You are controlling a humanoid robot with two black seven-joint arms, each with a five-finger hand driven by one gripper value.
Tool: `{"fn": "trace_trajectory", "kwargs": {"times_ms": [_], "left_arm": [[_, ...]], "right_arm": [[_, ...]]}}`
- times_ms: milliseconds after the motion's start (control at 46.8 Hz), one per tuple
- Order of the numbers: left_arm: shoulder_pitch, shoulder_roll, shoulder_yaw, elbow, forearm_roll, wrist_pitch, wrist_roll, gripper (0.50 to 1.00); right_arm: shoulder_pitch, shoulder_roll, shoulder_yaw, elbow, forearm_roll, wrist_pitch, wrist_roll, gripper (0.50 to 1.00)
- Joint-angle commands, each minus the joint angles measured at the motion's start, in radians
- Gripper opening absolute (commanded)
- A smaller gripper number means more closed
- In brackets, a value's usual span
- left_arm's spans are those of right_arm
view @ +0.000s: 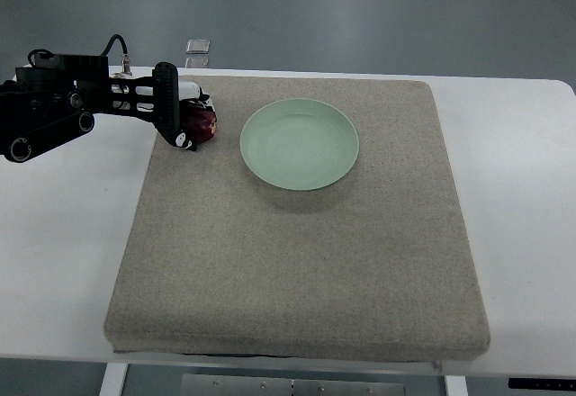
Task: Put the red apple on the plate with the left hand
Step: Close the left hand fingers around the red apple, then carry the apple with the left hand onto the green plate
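Left hand (184,115) clenched around red apple (204,125), upper left, on beige mat (297,261) beside green plate (300,144); white table (522,189) beneath.

A lab: white bench (63,234), grey mat (297,261), bare grey floor (360,9).

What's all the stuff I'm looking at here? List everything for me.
Apple: one, dark red, on the mat's far left part, left of the plate, inside the left hand's fingers.
Plate: one, pale green, empty, on the mat's far middle.
Mat: one, beige-grey, covering most of the table.
Table: one, white, under the mat.
Small clear object: one, on the floor beyond the table; cannot tell what it is.
Left hand: one, black, wrapped around the apple; arm enters from the left.
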Motion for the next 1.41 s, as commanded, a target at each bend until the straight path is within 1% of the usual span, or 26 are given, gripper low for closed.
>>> {"fn": "trace_trajectory", "kwargs": {"times_ms": [0,256,470,619,769,1175,1282,1388], "left_arm": [[-0.008,0.000,0.000,0.000,0.000,0.000,0.000,0.709],[-0.017,-0.012,-0.022,-0.005,-0.006,0.006,0.000,0.716],[-0.043,-0.063,-0.061,-0.003,-0.008,0.066,-0.002,0.718],[-0.041,-0.098,-0.086,-0.003,-0.008,0.077,0.000,0.718],[-0.034,-0.135,-0.088,-0.003,-0.012,0.106,0.000,0.718],[-0.005,-0.210,-0.092,0.004,-0.026,0.115,0.001,0.735],[0.017,-0.229,-0.114,0.011,-0.026,0.115,0.001,0.746],[0.025,-0.247,-0.129,0.018,-0.028,0.115,0.000,0.767]], "right_arm": [[0.000,0.000,0.000,0.000,0.000,0.000,0.000,0.932],[0.000,0.000,0.000,0.000,0.000,0.000,0.000,0.932],[0.000,0.000,0.000,0.000,0.000,0.000,0.000,0.932],[0.000,0.000,0.000,0.000,0.000,0.000,0.000,0.930],[0.000,0.000,0.000,0.000,0.000,0.000,0.000,0.932],[0.000,0.000,0.000,0.000,0.000,0.000,0.000,0.930],[0.000,0.000,0.000,0.000,0.000,0.000,0.000,0.930],[0.000,0.000,0.000,0.000,0.000,0.000,0.000,0.932]]}}
